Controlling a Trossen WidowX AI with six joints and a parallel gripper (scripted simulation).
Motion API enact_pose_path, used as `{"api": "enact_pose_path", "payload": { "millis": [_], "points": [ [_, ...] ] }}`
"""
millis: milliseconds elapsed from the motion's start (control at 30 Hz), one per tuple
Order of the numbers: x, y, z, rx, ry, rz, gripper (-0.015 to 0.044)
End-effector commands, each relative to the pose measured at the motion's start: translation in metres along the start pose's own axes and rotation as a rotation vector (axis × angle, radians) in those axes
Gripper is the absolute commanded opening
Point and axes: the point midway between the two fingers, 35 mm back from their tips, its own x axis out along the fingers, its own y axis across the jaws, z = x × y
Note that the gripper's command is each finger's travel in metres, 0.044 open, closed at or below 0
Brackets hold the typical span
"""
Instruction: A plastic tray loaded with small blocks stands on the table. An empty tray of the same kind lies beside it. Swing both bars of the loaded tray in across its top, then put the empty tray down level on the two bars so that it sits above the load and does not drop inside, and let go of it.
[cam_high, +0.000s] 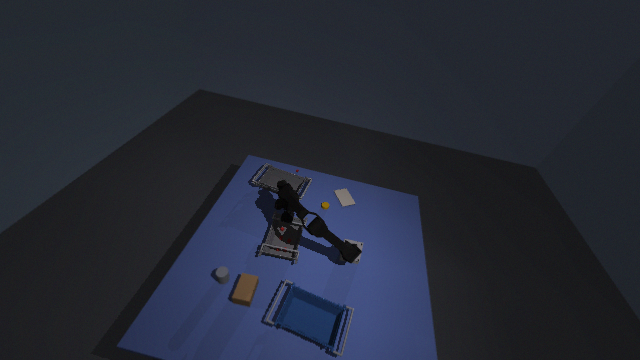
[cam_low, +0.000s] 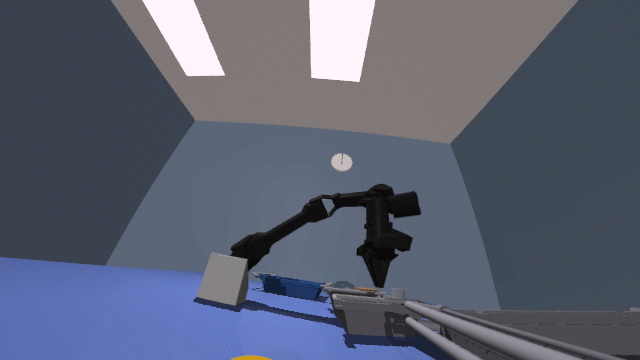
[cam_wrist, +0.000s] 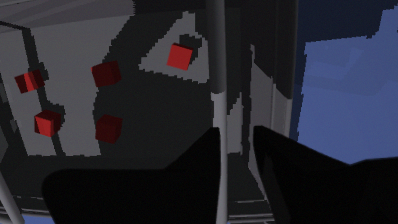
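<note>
The grey loaded tray (cam_high: 271, 241) (cam_low: 367, 320) (cam_wrist: 281, 117) holds several red blocks (cam_wrist: 180, 56). Its far bar (cam_wrist: 219, 50) stands inside the end wall, over the tray. Its near bar (cam_high: 280, 247) (cam_wrist: 11, 202) appears to lie across the opposite end, over the blocks there. My gripper (cam_high: 286, 218) (cam_low: 380, 286) (cam_wrist: 236, 135) points down over the far end, slightly open and empty; the far bar shows between and below the fingertips, nearer the left one. The grey empty tray (cam_high: 281, 178) (cam_low: 550, 332) lies at the back left, bars outside its ends, partly hidden by the arm.
A blue tray (cam_high: 310, 316) (cam_low: 292, 287) with bars out lies at the front. An orange block (cam_high: 245, 289) and a grey cylinder (cam_high: 222, 275) are at the front left. A yellow disc (cam_high: 325, 205) and a white flat-looking box (cam_high: 344, 197) are toward the back right. A tiny red piece (cam_high: 297, 170) lies beside the empty tray.
</note>
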Motion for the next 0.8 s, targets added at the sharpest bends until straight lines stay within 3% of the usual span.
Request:
{"api": "enact_pose_path", "payload": {
  "millis": [0, 67, 767],
  "points": [
    [0.0, -0.0002, 0.0, 0.002, -0.002, 0.0, 0.0034],
    [0.0, -0.0002, 0.0, 0.002, -0.002, 0.0, 0.0],
    [0.0, 0.0001, 0.0, 0.0, 0.0, 0.0, 0.0]
  ]
}}
